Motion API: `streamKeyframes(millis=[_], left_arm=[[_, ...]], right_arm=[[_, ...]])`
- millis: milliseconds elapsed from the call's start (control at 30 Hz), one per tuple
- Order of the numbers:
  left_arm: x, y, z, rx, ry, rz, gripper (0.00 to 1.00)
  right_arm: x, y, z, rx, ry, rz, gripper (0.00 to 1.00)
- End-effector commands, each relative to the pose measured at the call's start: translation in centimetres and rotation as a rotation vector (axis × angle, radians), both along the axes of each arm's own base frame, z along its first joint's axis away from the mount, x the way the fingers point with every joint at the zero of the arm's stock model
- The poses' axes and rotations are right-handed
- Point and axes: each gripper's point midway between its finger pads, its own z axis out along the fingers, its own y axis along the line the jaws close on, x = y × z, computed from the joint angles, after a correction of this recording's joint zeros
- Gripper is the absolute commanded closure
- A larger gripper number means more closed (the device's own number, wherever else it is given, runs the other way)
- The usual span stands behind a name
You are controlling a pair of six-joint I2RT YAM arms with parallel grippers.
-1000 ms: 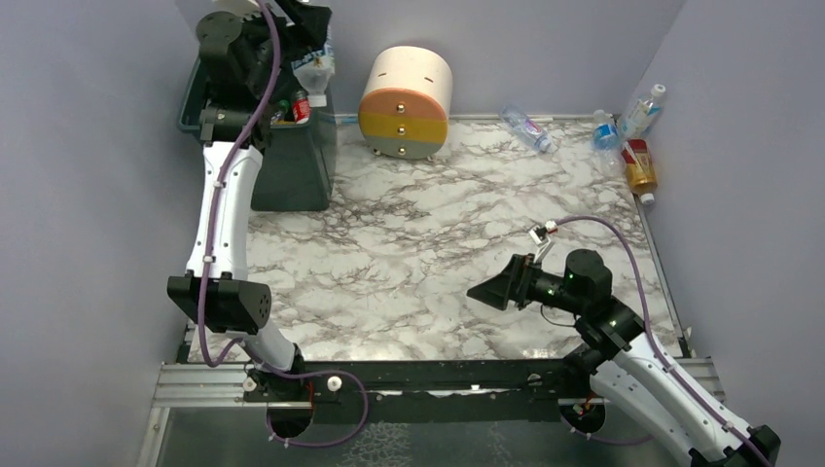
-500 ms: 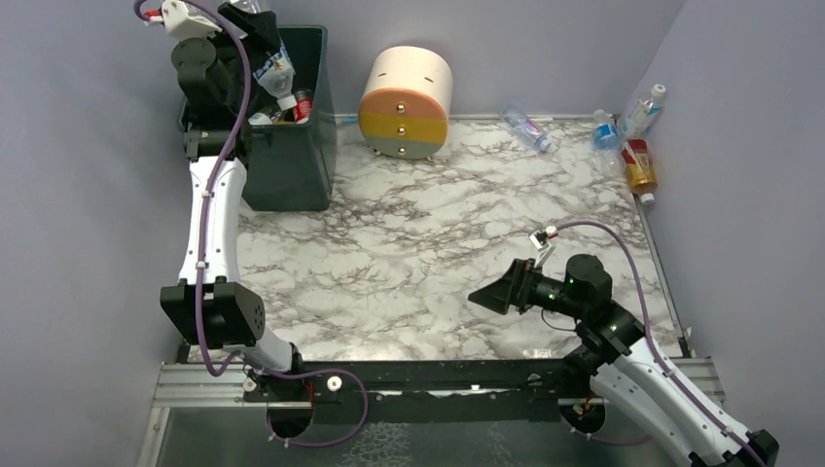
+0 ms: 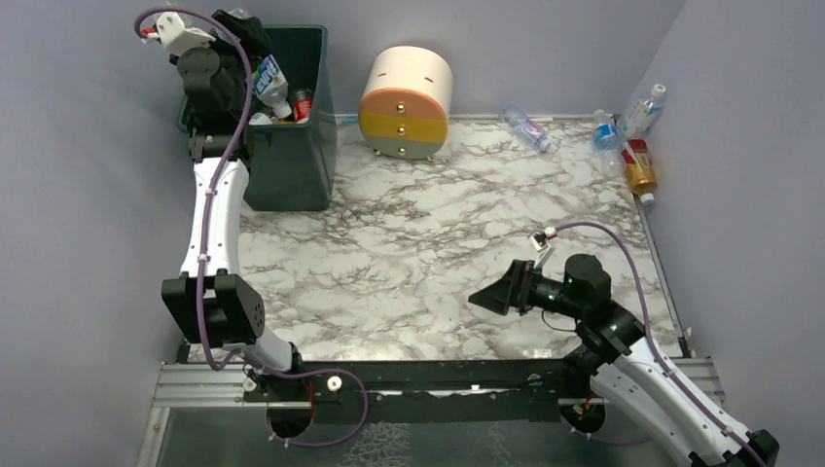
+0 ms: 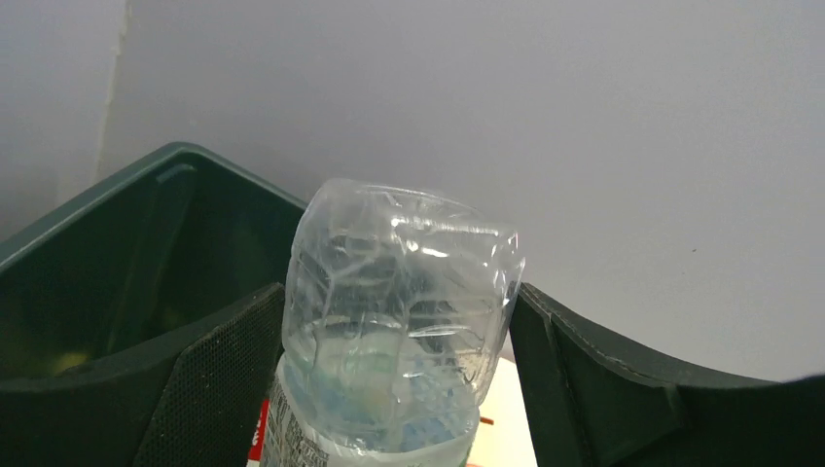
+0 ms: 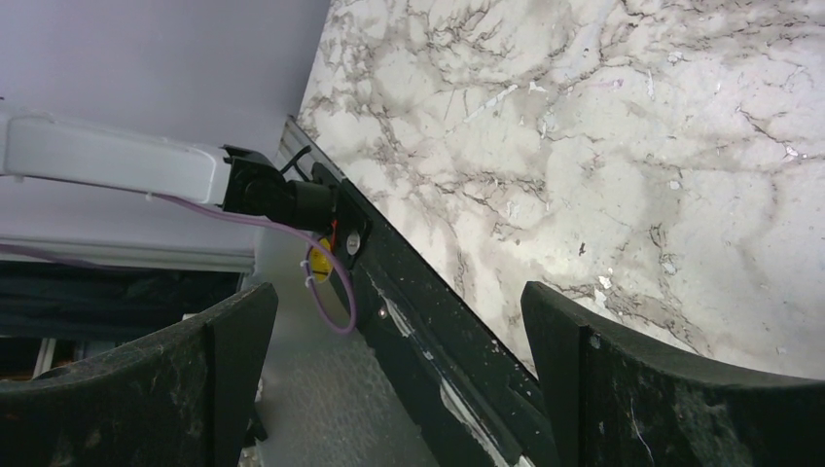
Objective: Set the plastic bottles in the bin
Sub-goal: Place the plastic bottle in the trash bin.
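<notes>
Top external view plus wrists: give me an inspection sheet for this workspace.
Surface: marbled table; no spills seen.
Job's things: green bin far left, bottles inside; clear bottle above it; loose bottle by the back wall; three bottles in the far right corner.
Clutter: round drawer unit at the back.
Grippers: left gripper flanks the clear bottle, grip unclear; right gripper open, empty.
Cables: purple cable on each arm.
Surroundings: plain walls on three sides.

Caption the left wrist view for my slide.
Clear bottle between the jaws of the left gripper, poised over the open green bin.
</notes>
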Motion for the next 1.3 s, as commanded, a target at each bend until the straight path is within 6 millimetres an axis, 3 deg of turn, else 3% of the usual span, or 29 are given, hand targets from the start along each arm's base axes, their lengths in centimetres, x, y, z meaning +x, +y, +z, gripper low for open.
streamKeyframes(millis=[0,100,167,433,533,667,867,967,1067,1267], left_arm=[[1.5,0.9,-2.4,-0.009,0.049,0.028,0.11],[1.9,0.8,-3.1,-0.011,0.061,0.022,0.08],[1.7,0.6,-2.6,-0.010,0.047,0.010,0.08],[-0.2,-1.0,2.1,0.007,-0.046,-0.067,0.06],[-1.6,-3.0,4.3,0.004,-0.094,-0.173,0.04],[-3.3,-7.7,5.6,-0.032,-0.094,-0.439,0.01],[-8.2,-16.5,3.8,-0.034,-0.044,-0.727,0.01],[-10.7,-20.4,2.2,-0.011,-0.002,-0.817,0.01],[-12.7,-22.9,0.0,-0.008,0.045,-0.881,0.01],[-15.6,-26.2,-4.3,0.005,0.127,-0.960,0.01]], right_arm=[[-0.2,0.2,1.6,0.016,-0.025,0.022,0.00],[-0.3,0.2,1.5,0.015,-0.022,0.024,0.01],[-0.3,0.2,1.5,0.014,-0.021,0.023,0.01],[-0.3,0.1,1.4,0.017,-0.023,0.015,0.01],[-0.1,0.1,1.2,0.015,-0.021,0.007,0.01],[0.5,0.2,1.7,0.007,-0.037,-0.001,0.01],[2.5,0.6,3.7,-0.020,-0.098,-0.026,0.01],[4.5,0.5,4.7,-0.059,-0.132,-0.089,0.01],[7.3,0.1,6.8,-0.130,-0.186,-0.164,0.01],[12.9,-0.2,9.5,-0.257,-0.265,-0.291,0.01]])
